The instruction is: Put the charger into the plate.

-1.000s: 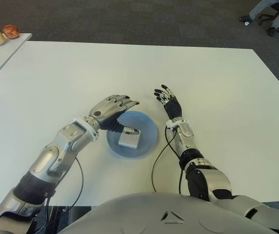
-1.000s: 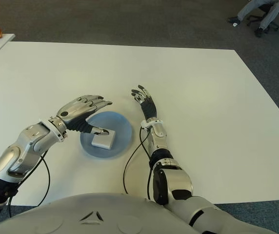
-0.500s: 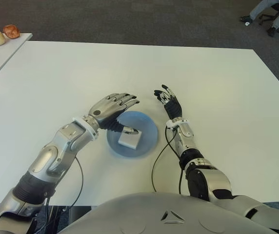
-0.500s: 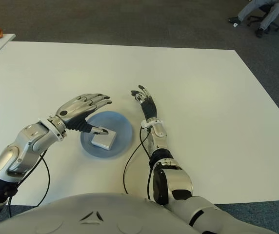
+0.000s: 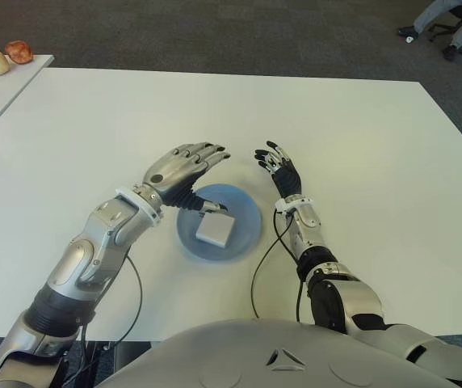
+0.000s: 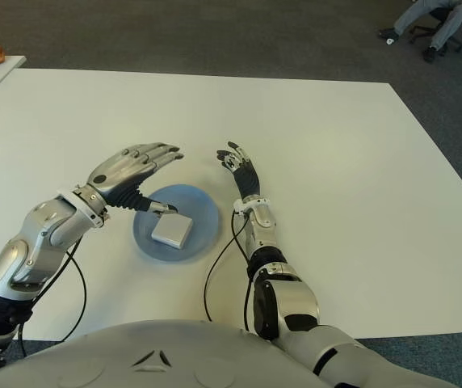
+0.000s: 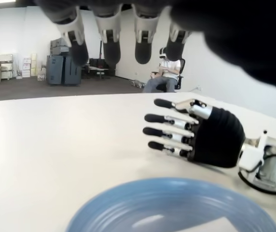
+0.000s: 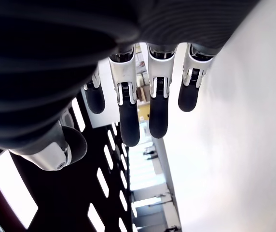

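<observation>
A wide white table (image 5: 352,137) stands on dark carpet, with bare surface on every side of the blue plate (image 5: 245,217) near its front middle and its edges well away from the work. The white, roughly square charger (image 5: 214,231) lies flat inside the plate with no clear long axis, one corner toward the left hand (image 5: 184,167); no writing on it can be read. The left hand hovers over the plate's left rim, fingers spread and holding nothing, its thumb tip near the charger's corner, while the right hand (image 5: 278,169) shows just right of the plate, fingers loosely extended and empty.
</observation>
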Controlling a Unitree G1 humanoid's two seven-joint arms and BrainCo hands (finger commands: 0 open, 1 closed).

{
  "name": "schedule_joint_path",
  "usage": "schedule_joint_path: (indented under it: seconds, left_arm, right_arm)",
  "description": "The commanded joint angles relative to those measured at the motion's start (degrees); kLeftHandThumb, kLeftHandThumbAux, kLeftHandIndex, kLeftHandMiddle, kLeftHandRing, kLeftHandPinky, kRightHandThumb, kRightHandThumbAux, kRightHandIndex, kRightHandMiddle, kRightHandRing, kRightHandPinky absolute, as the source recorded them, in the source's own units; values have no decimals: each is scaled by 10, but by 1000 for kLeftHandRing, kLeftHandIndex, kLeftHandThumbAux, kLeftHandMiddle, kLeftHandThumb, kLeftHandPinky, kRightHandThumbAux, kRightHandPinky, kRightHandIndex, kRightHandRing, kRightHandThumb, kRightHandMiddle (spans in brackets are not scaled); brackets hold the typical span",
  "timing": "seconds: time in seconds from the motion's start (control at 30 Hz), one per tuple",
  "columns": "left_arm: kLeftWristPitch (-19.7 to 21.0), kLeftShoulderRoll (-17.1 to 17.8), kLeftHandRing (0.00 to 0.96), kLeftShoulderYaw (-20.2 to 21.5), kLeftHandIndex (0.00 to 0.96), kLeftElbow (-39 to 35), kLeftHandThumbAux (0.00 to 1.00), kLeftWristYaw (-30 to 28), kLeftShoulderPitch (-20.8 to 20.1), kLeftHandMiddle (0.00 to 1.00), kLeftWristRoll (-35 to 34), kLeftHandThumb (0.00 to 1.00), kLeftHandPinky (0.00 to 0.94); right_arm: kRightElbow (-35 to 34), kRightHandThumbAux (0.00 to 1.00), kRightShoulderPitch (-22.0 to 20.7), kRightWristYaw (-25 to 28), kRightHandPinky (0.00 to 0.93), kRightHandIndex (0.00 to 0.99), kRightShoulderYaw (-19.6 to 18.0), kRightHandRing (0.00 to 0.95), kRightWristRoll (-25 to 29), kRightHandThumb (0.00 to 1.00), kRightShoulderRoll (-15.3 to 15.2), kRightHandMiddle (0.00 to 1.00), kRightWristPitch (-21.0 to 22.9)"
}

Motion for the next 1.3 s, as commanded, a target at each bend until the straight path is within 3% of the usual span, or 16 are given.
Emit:
schedule_joint_path:
  seconds: [0.03,0.13,0.3,0.4,0.5,0.6,0.87,1.0,1.3]
  left_arm:
    - [-24,-31,39,67,58,43,525,54,-35,56,-102,179,85]
    - [-19,-57,66,110,74,55,610,62,-39,79,-186,174,102]
    - [38,-118,75,171,76,57,679,72,-43,85,-306,130,80]
    - [45,-133,59,210,65,71,719,76,-46,71,-368,89,52]
    - [24,-133,45,262,55,131,741,67,-50,57,-436,58,37]
    - [-19,-131,22,298,39,258,755,52,-77,33,-493,21,20]
    - [-61,-164,0,300,16,377,780,47,-114,3,-542,0,0]
    - [-93,-175,0,292,13,406,797,49,-108,0,-543,0,0]
    - [-178,-208,0,281,5,542,817,48,-87,0,-538,0,0]
  right_arm:
    - [35,544,38,4,159,136,-4,253,8,0,0,313,31]
    - [37,534,37,4,154,135,-5,248,7,0,-1,307,32]
    - [40,530,35,3,178,139,-6,249,6,0,-3,304,33]
    - [42,532,34,5,171,141,-6,249,7,0,-4,303,34]
    - [44,534,32,7,169,142,-8,248,9,0,-6,303,36]
    - [47,537,30,8,172,141,-9,243,9,0,-8,297,37]
    - [44,544,32,13,182,145,-11,231,12,0,-11,281,37]
    - [43,555,34,17,184,147,-14,223,14,0,-13,270,38]
    - [34,579,39,28,186,148,-17,209,20,0,-16,251,39]
